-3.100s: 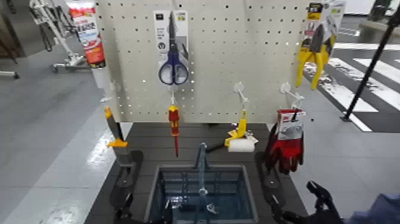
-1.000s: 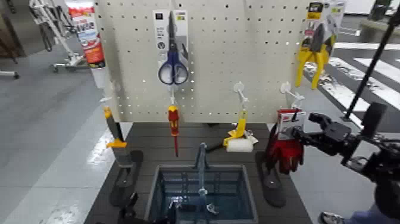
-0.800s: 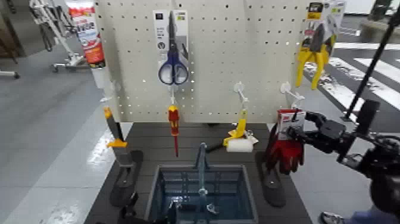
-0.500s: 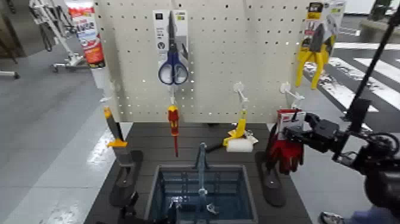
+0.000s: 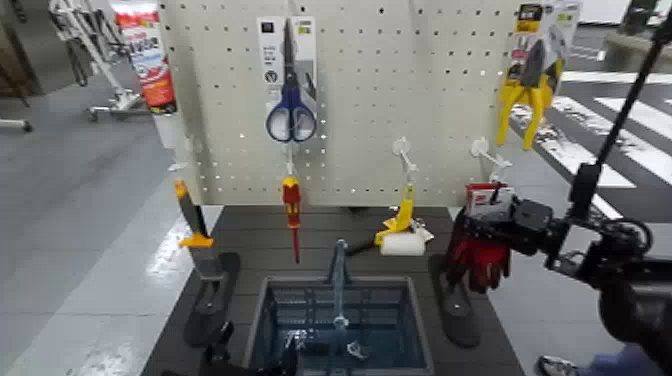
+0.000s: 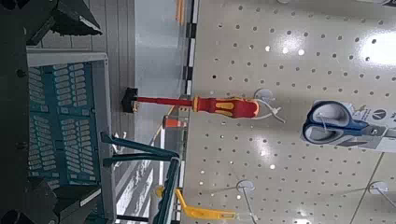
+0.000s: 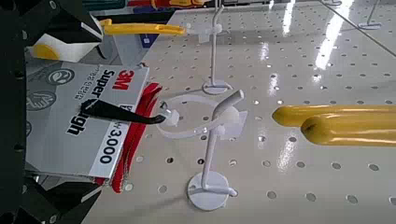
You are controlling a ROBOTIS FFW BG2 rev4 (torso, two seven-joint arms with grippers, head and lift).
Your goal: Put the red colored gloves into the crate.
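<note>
The pair of red work gloves with dark fingers (image 5: 482,262) hung beside the lower edge of the white perforated board (image 5: 350,100), apart from and beyond the grey-blue slotted plastic crate (image 5: 300,281); a white looped hook (image 7: 207,149) stood by the printed card header (image 7: 79,121). I had the black right gripper (image 5: 487,222) at the gloves, its fingers spread with the card between them; whether either finger touched the card I could not tell. The black left gripper (image 5: 259,334) waited near the crate's near left side, its fingers apart.

I judged the load light and not fragile; the fabric looked soft and likely to sag or swing, whereas the card looked stiffer but thin, smooth and liable to bend or slip. The preferred hold was therefore across the card's lower part together with the bunched cuffs, centred on the pair; a grip on the card alone risked tearing it, and a grip on the loose glove fingers risked uneven hanging; moderate closing force appeared sufficient.
</note>
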